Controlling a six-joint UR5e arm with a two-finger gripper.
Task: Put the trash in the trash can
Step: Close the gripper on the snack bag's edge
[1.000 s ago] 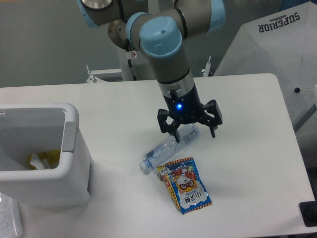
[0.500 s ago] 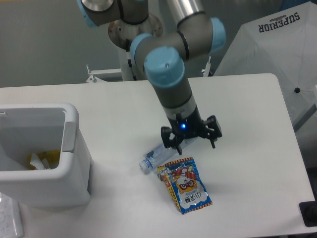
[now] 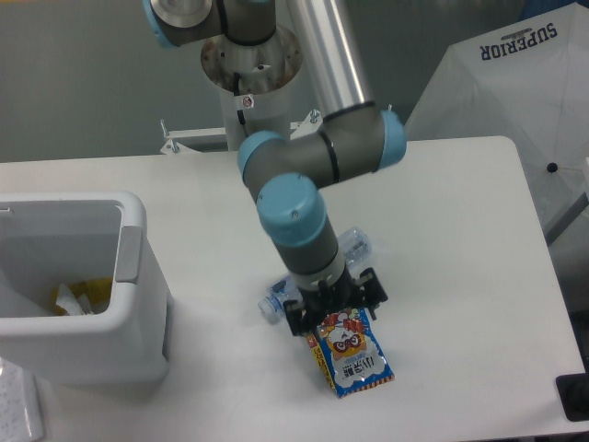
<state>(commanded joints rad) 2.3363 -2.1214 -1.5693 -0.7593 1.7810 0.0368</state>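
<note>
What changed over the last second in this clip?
The gripper moved from above the bottle toward the camera and down, now at the top edge of the snack packet, fingers spread. Nothing grasped yet. Bottle, packet and trash can stayed put.

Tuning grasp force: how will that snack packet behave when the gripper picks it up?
The snack packet lies flat on the table, so it is probably thin and hard to get fingers under. It looks like glossy film: likely floppy, light, maybe slippery. The gripper is right above its top edge.
</note>
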